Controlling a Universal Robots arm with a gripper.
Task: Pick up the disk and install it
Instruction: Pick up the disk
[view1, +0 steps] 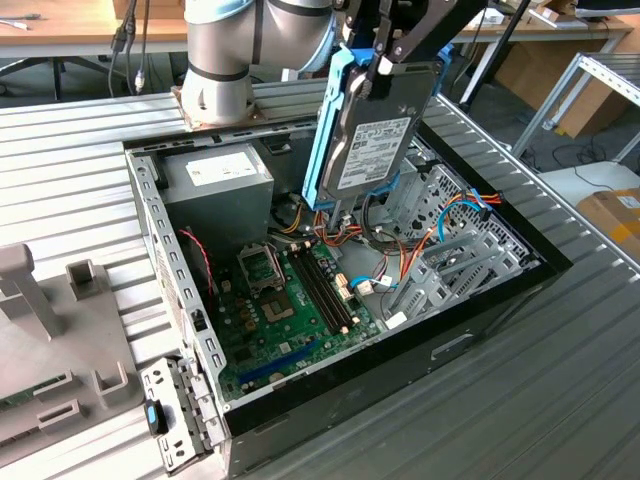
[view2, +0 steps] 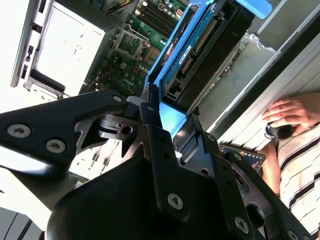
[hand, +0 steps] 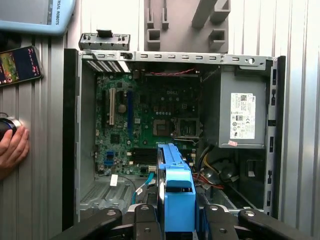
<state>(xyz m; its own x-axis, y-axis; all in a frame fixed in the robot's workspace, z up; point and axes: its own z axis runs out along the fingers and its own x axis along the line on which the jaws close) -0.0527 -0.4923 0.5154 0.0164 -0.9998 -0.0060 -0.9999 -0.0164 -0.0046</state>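
Observation:
The disk (view1: 375, 130), a grey hard drive in a bright blue carrier frame, hangs upright on edge above the open computer case (view1: 450, 345). My gripper (view1: 385, 60) is shut on its upper end. In the exterior view the disk's lower end hovers over the cables and the metal drive bay (view1: 455, 250) on the case's right side. In the second wrist view the disk (view2: 200, 50) sticks out from my gripper (view2: 167, 117) toward the case interior. The first wrist view shows the blue frame (hand: 177, 195) between the black fingers (hand: 220, 220), over the case.
Inside the case lie a green motherboard (view1: 290, 300), a grey power supply (view1: 220, 180) and orange and blue cables. A grey fixture (view1: 60, 330) and a bracket with a blue tab (view1: 155, 415) sit at the exterior view's left. A person's hand (hand: 12, 147) and a phone (hand: 20, 65) rest beside the case.

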